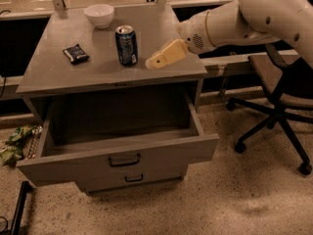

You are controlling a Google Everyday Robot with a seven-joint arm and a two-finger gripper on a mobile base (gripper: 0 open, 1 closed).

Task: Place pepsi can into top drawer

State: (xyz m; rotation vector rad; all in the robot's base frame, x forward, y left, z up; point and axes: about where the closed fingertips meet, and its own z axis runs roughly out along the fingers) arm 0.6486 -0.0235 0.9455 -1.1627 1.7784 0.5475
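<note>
The pepsi can (126, 45) stands upright on the grey cabinet top (98, 72), near its middle. The top drawer (58, 163) is pulled wide open below it, empty inside, with a dark curved handle (123, 160) on its front. My gripper (152, 61) hovers just above the cabinet top, a short way to the right of the can and pointing at it, not touching it. My white arm (244, 18) reaches in from the upper right.
A white bowl (99, 14) sits at the back of the cabinet top and a flat dark snack packet (76, 53) lies at its left. A lower drawer (133, 178) is closed. An office chair (279, 97) stands to the right. Green wrappers (14, 141) lie on the floor at left.
</note>
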